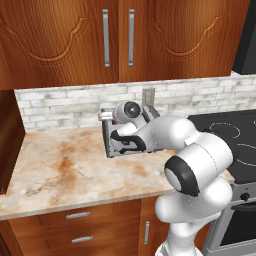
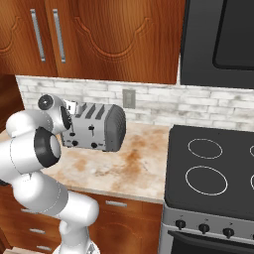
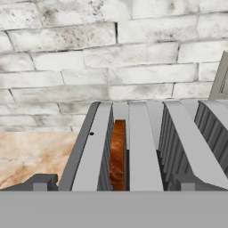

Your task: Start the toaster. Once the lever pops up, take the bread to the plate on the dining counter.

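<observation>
Claw [image 3: 113, 180] jaws wide apart over toaster [image 3: 133, 142] w/ bread [image 3: 118, 153] in leftmost slot.

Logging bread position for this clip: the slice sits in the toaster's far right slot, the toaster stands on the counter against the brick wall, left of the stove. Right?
Not quite. In the hand view the bread sits in the leftmost slot of the toaster, not the far right one. The rest holds: the toaster stands on the counter against the brick wall, left of the stove.
</observation>
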Controlling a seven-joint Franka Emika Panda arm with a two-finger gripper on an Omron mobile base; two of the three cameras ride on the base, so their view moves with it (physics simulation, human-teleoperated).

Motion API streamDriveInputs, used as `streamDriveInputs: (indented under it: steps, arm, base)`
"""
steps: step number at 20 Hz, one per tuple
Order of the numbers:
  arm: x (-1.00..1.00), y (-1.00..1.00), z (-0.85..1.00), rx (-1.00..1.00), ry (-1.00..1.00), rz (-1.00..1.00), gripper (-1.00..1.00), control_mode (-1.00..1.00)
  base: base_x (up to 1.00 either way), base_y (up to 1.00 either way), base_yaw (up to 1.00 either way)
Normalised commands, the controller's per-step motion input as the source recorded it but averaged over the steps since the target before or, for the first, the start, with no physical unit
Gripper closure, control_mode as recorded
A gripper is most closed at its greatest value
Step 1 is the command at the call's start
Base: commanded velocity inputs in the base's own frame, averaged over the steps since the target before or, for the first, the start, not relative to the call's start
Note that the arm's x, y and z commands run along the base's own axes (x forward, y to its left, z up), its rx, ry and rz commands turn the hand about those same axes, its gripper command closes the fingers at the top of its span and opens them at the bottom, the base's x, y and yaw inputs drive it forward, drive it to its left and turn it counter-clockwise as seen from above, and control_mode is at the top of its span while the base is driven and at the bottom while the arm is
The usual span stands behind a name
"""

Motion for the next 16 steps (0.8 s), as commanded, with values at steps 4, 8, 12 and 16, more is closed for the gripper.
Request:
streamDriveInputs:
  steps: [4,8,12,16]
  arm:
    - [0.0,0.0,0.0,0.0,0.0,0.0,-1.0,-1.0]
    - [0.0,0.0,0.0,0.0,0.0,0.0,-1.0,-1.0]
    - [0.0,0.0,0.0,0.0,0.0,0.0,-1.0,-1.0]
    - [0.0,0.0,0.0,0.0,0.0,0.0,-1.0,-1.0]
  base:
    - [0.0,0.0,0.0]
    - [0.0,0.0,0.0]
    - [0.0,0.0,0.0]
    - [0.0,0.0,0.0]
